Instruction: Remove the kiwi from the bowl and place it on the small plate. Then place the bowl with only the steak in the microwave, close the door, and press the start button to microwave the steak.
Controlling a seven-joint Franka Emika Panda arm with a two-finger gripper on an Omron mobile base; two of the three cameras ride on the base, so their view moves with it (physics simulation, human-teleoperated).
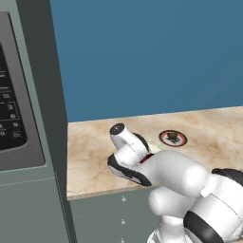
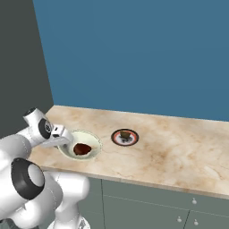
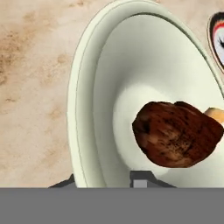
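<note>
Steak (image 3: 177, 133) sits inside the bowl (image 3: 100, 100), dark and glossy, with its tan tip pointing toward the small plate (image 3: 216, 41) in your hand view. You can see the claw (image 3: 105, 183) low at the bowl's near rim: one dark finger tip (image 3: 142, 178) rises inside the bowl, just beside the steak, and the other tip shows outside the wall, so the rim lies between the two. From these pictures you cannot tell for sure whether the jaws already pinch the rim or only straddle it.

From the right base view, the bowl (image 2: 80, 145) rests on the marbled table (image 2: 179, 152) near its front edge, with the steak (image 2: 82, 148) in it. The claw (image 2: 67, 138) reaches it from the left side, touching or nearly touching the rim. The small plate (image 2: 125, 137) lies just beside the bowl, to its right and apart from it, and the kiwi (image 2: 125, 134) sits on its centre, well clear of the claw.

In the left base view the arm covers most of the bowl; the small plate (image 1: 172, 138) with the kiwi (image 1: 172, 135) shows behind it. The microwave (image 1: 19, 95) keypad panel stands at the left, beyond the table's end.
</note>
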